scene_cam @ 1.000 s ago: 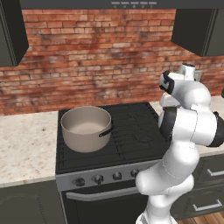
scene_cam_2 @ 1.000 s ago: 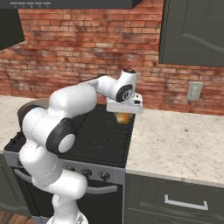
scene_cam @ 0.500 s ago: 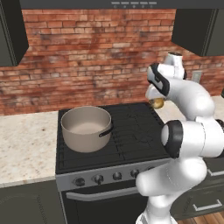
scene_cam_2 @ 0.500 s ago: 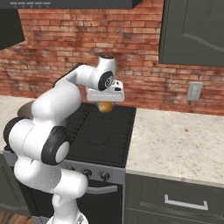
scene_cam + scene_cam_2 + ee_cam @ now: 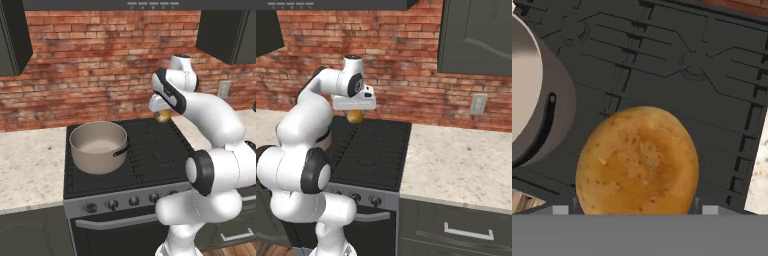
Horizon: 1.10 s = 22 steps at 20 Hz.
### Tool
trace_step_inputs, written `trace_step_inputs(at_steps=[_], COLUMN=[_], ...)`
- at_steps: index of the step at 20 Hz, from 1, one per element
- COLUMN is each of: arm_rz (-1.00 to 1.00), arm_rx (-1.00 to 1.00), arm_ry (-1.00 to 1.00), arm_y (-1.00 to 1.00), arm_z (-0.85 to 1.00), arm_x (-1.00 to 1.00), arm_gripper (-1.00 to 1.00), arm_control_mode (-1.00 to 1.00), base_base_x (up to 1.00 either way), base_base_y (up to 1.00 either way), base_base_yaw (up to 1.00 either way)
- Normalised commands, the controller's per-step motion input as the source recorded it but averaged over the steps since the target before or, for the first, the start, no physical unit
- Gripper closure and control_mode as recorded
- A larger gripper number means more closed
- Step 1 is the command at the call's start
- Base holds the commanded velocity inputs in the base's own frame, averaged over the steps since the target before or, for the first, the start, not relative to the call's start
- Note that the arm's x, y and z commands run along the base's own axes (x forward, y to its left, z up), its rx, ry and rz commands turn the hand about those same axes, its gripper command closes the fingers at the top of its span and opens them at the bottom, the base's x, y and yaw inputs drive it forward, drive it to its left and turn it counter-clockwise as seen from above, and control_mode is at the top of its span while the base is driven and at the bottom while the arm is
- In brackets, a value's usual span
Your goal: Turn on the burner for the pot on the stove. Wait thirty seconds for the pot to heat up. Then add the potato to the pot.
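One potato (image 5: 638, 161), ovoid, golden-brown with a speckled matte skin, gripped between widely spread fingers (image 5: 355, 113) and held in the air above the stove (image 5: 150, 150), black with iron grates. One pot (image 5: 98, 146), round, straight-sided, grey-beige metal, on the front left burner. Speckled stone worktop (image 5: 456, 160) on either side. Since a second ago the arm has swung the potato leftward from the stove's right edge toward the pot.

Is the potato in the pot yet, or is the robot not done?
Not done yet. The potato is already off the counter: the gripper holds it in the air above the stove, over the grates on the right side. The pot sits on the front left burner with nothing in it. What is left is carrying the potato over the pot and letting go. No flame or knob setting can be made out.
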Motion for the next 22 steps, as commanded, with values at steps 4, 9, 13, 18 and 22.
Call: trace_step_inputs(at_steps=[4, 9, 13, 18, 22], arm_rz=[0.06, 0.06, 0.06, 0.03, 0.02], arm_rx=[0.00, 0.00, 0.00, 0.00, -0.01], arm_ry=[0.00, 0.00, 0.00, 0.00, -0.01], arm_y=[0.85, 0.86, 0.81, 0.79, 0.74], arm_z=[0.12, 0.08, 0.19, 0.10, -0.01], arm_x=[-0.24, -0.11, 0.00, 0.00, 0.00], arm_gripper=[1.00, 1.00, 1.00, 1.00, 1.00], arm_control_mode=[-1.00, -1.00, -1.00, -1.00, -1.00], base_base_x=[0.00, 0.00, 0.00, 0.00, 0.00], base_base_y=[0.00, 0.00, 0.00, 0.00, 0.00], base_base_yaw=[0.00, 0.00, 0.00, 0.00, 0.00])
